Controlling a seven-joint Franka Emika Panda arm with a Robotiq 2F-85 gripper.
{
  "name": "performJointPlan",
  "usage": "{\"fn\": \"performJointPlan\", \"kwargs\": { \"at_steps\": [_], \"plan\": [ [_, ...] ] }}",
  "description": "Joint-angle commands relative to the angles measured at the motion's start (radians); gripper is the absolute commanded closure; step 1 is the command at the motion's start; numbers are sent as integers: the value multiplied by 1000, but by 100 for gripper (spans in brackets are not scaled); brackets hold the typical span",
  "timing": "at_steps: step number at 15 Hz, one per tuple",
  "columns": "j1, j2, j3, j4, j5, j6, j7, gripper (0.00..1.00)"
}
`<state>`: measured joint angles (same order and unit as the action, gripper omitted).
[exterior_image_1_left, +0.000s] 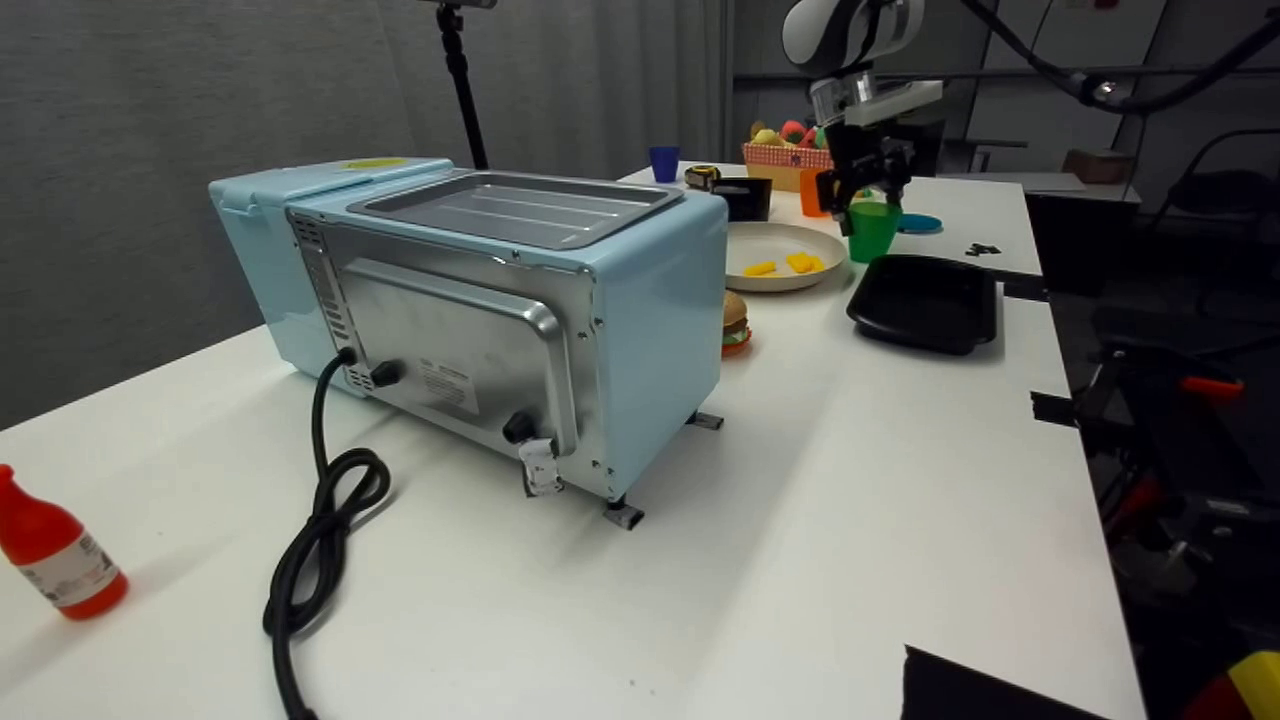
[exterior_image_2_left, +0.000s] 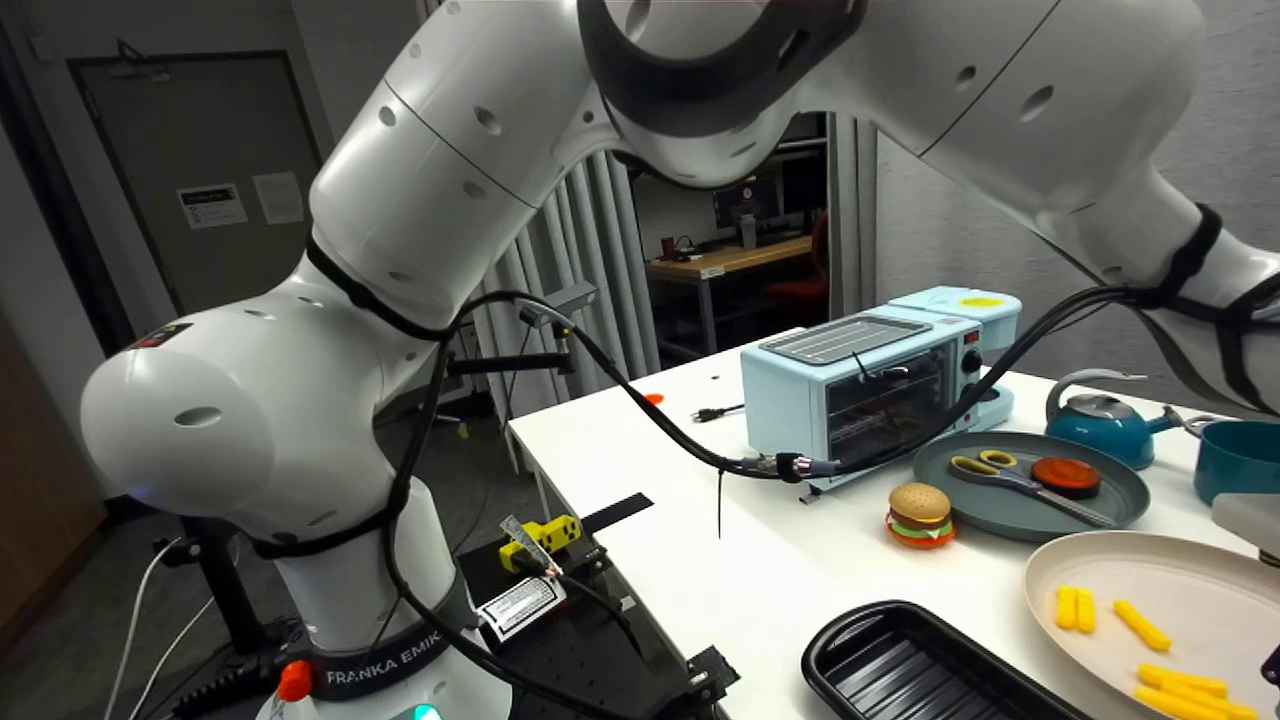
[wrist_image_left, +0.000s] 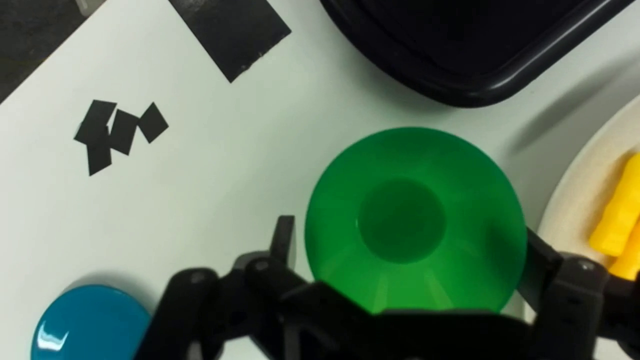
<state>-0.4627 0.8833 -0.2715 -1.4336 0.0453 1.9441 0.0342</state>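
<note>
My wrist view's got the cup (wrist_image_left: 415, 215) between the fingers (wrist_image_left: 283, 240) of my pincer (wrist_image_left: 408, 227), bit right of centre; tray (wrist_image_left: 462, 97) upper right, fries (wrist_image_left: 619, 212) on the plate (wrist_image_left: 572, 200) far right, disc (wrist_image_left: 92, 322) lower left.

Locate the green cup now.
In the wrist view, the green cup sits right of centre between the jaws of the open gripper, below the black tray and left of the beige plate.

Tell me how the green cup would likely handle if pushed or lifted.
The green cup is probably light, since its inside looks empty. It could tip if pushed near the rim, as it narrows toward its base. Its smooth, shiny wall may be slippery.
</note>
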Motion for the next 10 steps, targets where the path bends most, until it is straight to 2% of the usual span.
{"fn": "performJointPlan", "kwargs": {
  "at_steps": [1, 5, 10],
  "plan": [
    [-18, 30, 5, 75, -7, -41, -26, 0],
    [-34, -14, 16, 72, 11, -37, -60, 0],
    [-59, -130, 40, 31, 45, 3, -151, 0]
  ]
}}
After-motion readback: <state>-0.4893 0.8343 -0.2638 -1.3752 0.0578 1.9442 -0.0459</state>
